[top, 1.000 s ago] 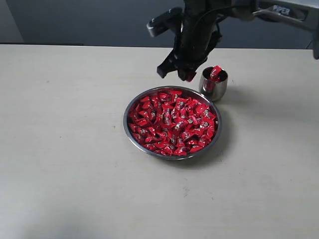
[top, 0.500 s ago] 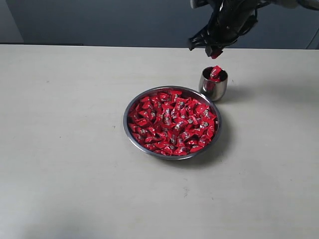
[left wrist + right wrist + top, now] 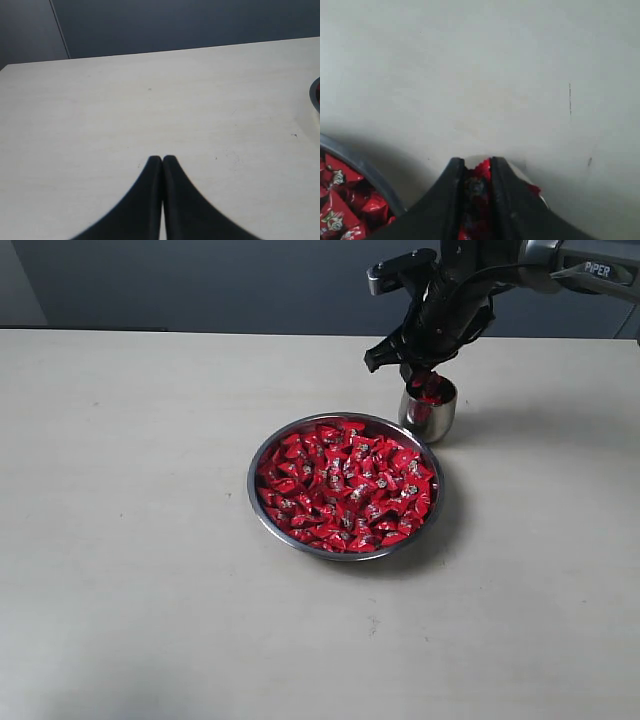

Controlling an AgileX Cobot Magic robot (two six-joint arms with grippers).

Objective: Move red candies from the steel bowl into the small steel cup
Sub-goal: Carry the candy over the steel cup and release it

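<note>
The steel bowl [image 3: 262, 502] sits mid-table, heaped with red candies [image 3: 345, 485]. Just behind its far right rim stands the small steel cup [image 3: 430, 418], holding red candies [image 3: 431, 393]. My right gripper [image 3: 418, 372] hangs directly over the cup's mouth, shut on a red candy [image 3: 479, 181] pinched between its black fingers [image 3: 451, 185]. In the right wrist view the bowl's rim [image 3: 357, 161] and some candies [image 3: 337, 200] show to one side. My left gripper [image 3: 162, 159] is shut with nothing in it, over bare table; the bowl's edge [image 3: 315, 92] barely shows there.
The pale tabletop [image 3: 130, 540] spreads wide around the bowl and cup. A dark wall [image 3: 200, 280] runs along the table's far edge. The right arm [image 3: 560, 260] reaches in from the upper right.
The right gripper rose from the bowl's far rim, swung right with a candy, and has now come down over the cup's mouth.
</note>
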